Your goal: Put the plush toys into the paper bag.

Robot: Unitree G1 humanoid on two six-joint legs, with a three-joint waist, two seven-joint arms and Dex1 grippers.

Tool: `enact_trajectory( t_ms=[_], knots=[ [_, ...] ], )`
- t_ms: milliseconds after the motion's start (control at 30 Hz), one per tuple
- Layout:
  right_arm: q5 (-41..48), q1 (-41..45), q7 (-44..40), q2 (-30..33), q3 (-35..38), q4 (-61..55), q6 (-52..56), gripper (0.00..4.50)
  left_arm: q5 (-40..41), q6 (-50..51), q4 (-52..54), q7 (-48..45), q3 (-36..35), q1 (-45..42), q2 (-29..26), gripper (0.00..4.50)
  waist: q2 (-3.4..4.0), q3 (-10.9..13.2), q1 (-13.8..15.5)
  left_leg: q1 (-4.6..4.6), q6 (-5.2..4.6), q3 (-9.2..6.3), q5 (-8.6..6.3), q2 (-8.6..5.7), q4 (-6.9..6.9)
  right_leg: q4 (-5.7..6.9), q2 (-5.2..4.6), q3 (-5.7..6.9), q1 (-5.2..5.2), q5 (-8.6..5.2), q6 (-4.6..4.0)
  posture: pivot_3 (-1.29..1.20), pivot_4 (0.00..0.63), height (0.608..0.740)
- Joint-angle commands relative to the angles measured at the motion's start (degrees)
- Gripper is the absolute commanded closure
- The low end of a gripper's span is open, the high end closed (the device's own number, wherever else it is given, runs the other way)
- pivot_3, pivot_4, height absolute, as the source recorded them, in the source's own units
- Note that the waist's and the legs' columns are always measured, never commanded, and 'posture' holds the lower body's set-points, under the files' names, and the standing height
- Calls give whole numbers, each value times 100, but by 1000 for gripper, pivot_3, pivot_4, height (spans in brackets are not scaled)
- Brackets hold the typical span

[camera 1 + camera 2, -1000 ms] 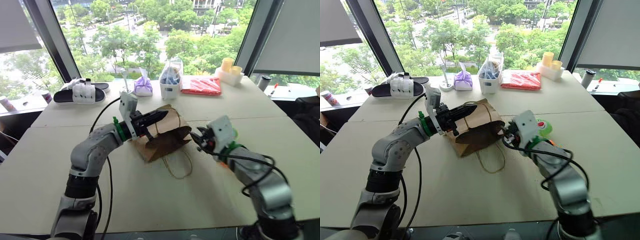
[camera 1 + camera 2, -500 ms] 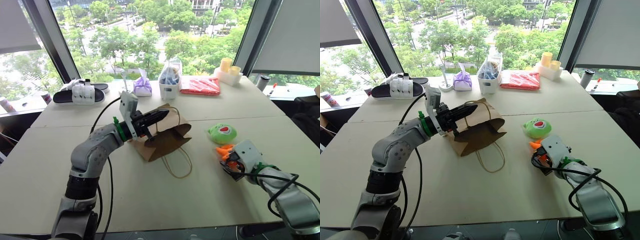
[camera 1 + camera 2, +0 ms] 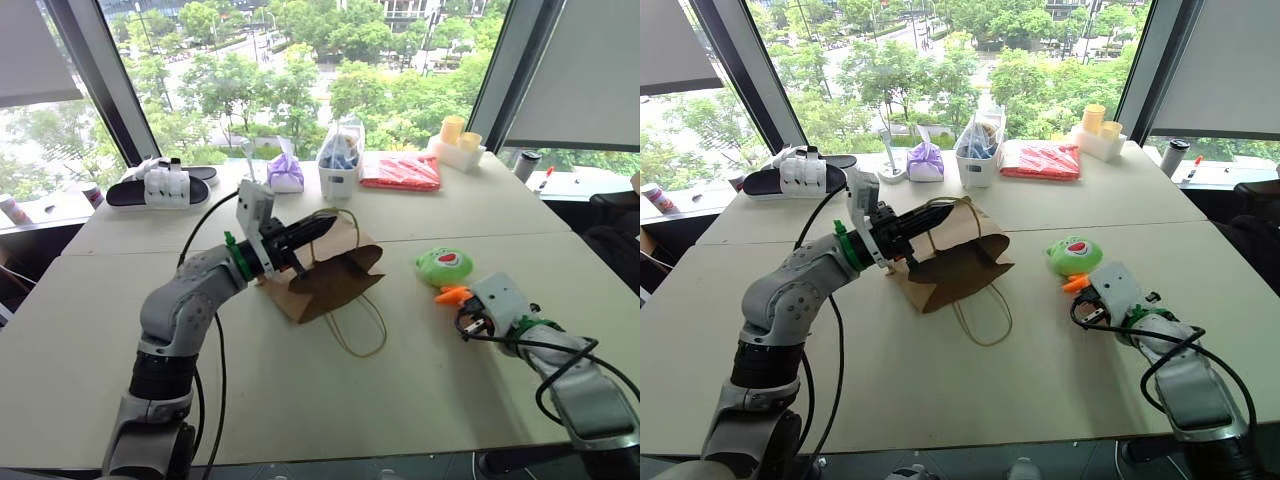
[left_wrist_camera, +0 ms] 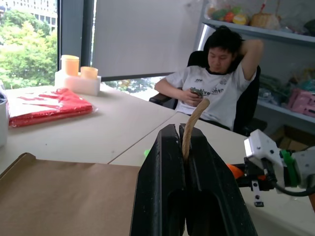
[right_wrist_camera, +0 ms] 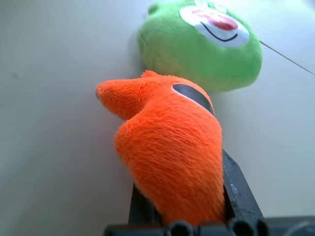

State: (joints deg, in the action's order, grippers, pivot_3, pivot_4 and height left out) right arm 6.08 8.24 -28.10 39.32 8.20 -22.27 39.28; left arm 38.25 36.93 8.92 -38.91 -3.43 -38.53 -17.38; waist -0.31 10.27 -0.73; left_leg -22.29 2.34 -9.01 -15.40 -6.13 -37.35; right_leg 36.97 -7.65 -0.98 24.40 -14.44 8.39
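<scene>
Standing on the pale table (image 3: 300, 400), the brown paper bag (image 3: 325, 275) is seen near the middle, tilted, with its mouth turned toward the right side and one cord loop lying flat on the table in front of it. The other cord handle (image 4: 193, 123) is held up by the left gripper (image 3: 318, 231), whose two black fingers are pressed together on the cord, so the upper edge of the bag is lifted. To the right of the bag, well apart from it, the green plush toy (image 3: 445, 267) is lying on the table with its red mouth facing up. Just beside it, the orange plush toy (image 5: 172, 152) is clamped between the fingers of the right gripper (image 3: 462, 318), low over the table; in the right wrist view the orange toy is bulging out between the two black fingers. At the far edge of the table, a white container (image 3: 340, 165), a red package (image 3: 402, 172) and a small purple bag (image 3: 286, 174) are placed. A seated person (image 4: 216, 93) is visible in the left wrist view.
</scene>
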Motion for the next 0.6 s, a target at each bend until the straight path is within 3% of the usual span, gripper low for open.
enact_trajectory(
  t_ms=[33,167,267,400,600],
  knots=[
    [952,298,-519,-75,293,-1058,240,4475,143,-46,13,-80,-102,-205,-5,4500,-1,0,0,0,-2,-1,-1,0,0,0,0,0,0,0,0,0,150,740],
    [1609,593,-771,-264,-200,-1551,600,4475,285,54,-69,-126,-101,-365,47,4500,-5,1,12,0,-10,-13,-6,1,-1,-1,0,1,-1,0,0,0,150,740],
    [1478,752,-731,-424,-812,-1435,465,4475,435,188,-75,-183,-99,-448,54,4500,-5,1,14,-1,-10,-16,-6,0,-1,-2,-1,2,-1,0,0,0,150,740],
    [942,1416,-442,-1089,-1696,-475,-124,4475,589,364,49,-215,-41,-465,45,4500,-7,2,-32,1,2,-12,1,0,-1,-2,-1,-1,0,1,0,0,150,740],
    [418,2284,-391,-1932,-2316,1119,-1063,4475,698,494,210,-118,-65,-381,32,4500,-8,2,-24,3,27,-17,16,0,4,1,3,-2,4,2,-3,0,150,740]
  ],
)
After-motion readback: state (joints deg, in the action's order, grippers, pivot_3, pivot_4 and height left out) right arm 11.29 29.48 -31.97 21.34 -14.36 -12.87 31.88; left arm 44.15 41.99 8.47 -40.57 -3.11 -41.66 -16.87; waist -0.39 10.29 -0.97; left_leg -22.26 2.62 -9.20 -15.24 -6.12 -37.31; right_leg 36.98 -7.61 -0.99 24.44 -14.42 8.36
